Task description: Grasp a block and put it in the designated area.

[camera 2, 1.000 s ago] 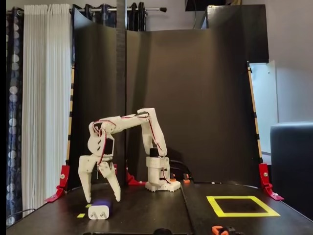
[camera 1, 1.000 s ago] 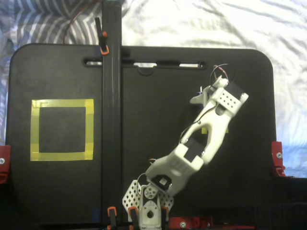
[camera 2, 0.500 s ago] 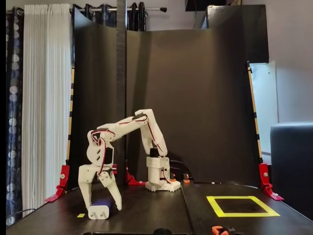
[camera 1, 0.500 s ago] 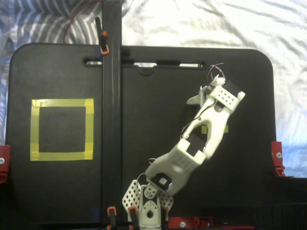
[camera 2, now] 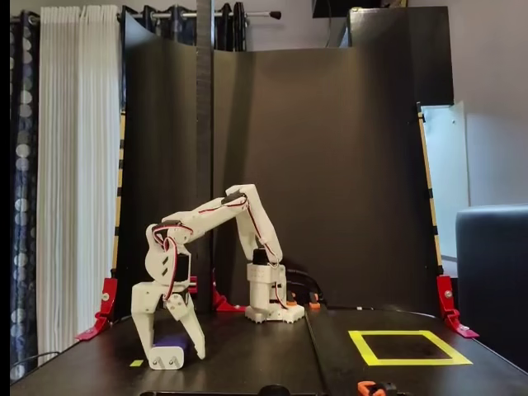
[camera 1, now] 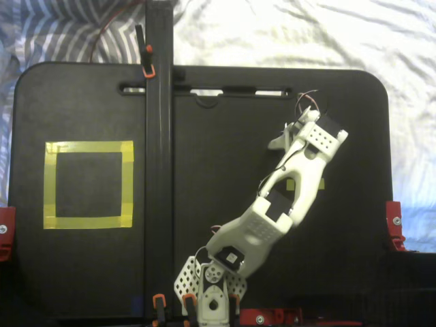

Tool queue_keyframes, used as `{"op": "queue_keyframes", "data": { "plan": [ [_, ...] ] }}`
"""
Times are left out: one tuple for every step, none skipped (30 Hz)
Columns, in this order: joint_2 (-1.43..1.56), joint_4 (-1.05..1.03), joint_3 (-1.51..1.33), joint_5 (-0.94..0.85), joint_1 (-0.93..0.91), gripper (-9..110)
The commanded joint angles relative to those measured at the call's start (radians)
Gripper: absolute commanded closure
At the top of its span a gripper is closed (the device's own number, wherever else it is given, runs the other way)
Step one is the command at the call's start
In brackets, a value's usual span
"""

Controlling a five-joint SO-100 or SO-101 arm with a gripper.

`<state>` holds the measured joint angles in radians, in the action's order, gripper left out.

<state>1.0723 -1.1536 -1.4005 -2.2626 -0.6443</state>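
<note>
Gripper (camera 2: 169, 353) lowered to the black board (camera 2: 247, 363), pointing straight down at the end of the white arm (camera 2: 216, 210), fingers spread apart and straddling the block (camera 2: 167, 353). One finger (camera 2: 143, 328) planted just left of the block in the low fixed view, the other (camera 2: 191, 330) just right of it; cannot tell whether either pad touches the block's sides. Lying flat on the board between the fingertips: the block, dark navy on top with a pale near face. Just left of the block in that view, a tiny yellow marker (camera 2: 136, 362) stuck to the board.

Seen from above, the gripper (camera 1: 298, 133) hidden beneath the wrist housing, only a white fingertip poking out to the left at the top; the block fully covered by the arm (camera 1: 272, 211) there. A small patch of yellow tape (camera 1: 291, 184) peeking out from under the forearm.

Well apart from gripper and block, on the opposite side of the board: the designated area (camera 2: 363, 345), a square outline of yellow tape around bare black board, at lower right in the low fixed view and at left (camera 1: 49, 184) in the top-down one. Between it and the arm in the top-down view, a black bar lying flat on the board, held by orange-handled clamps (camera 1: 146, 65). Arm base (camera 2: 268, 307) fixed near the rear of the board in the low view, red brackets (camera 2: 448, 301) at the board's edges.
</note>
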Motion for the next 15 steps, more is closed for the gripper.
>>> {"op": "queue_keyframes", "data": {
  "plan": [
    [0.000,0.012,0.011,-0.003,-0.002,83],
    [0.000,0.014,0.008,-0.003,-0.002,86],
    [0.000,0.017,0.003,-0.003,-0.002,88],
    [0.000,0.020,-0.003,-0.003,-0.002,88],
    [0.000,0.029,-0.009,-0.003,-0.002,88],
    [0.000,0.035,-0.014,-0.003,-0.002,88],
    [0.000,0.038,-0.017,-0.002,-0.002,88],
    [0.000,0.040,-0.017,-0.002,-0.002,88],
    [0.000,0.041,-0.017,-0.002,-0.002,88],
    [0.002,0.041,-0.017,-0.002,-0.002,88],
    [0.003,0.041,-0.017,-0.002,-0.002,88],
    [0.006,0.041,-0.017,0.000,0.000,88],
    [0.011,0.040,-0.017,0.002,0.000,88],
    [0.018,0.035,-0.017,0.002,0.002,88],
    [0.028,0.026,-0.015,0.003,0.003,88]
  ]
}}
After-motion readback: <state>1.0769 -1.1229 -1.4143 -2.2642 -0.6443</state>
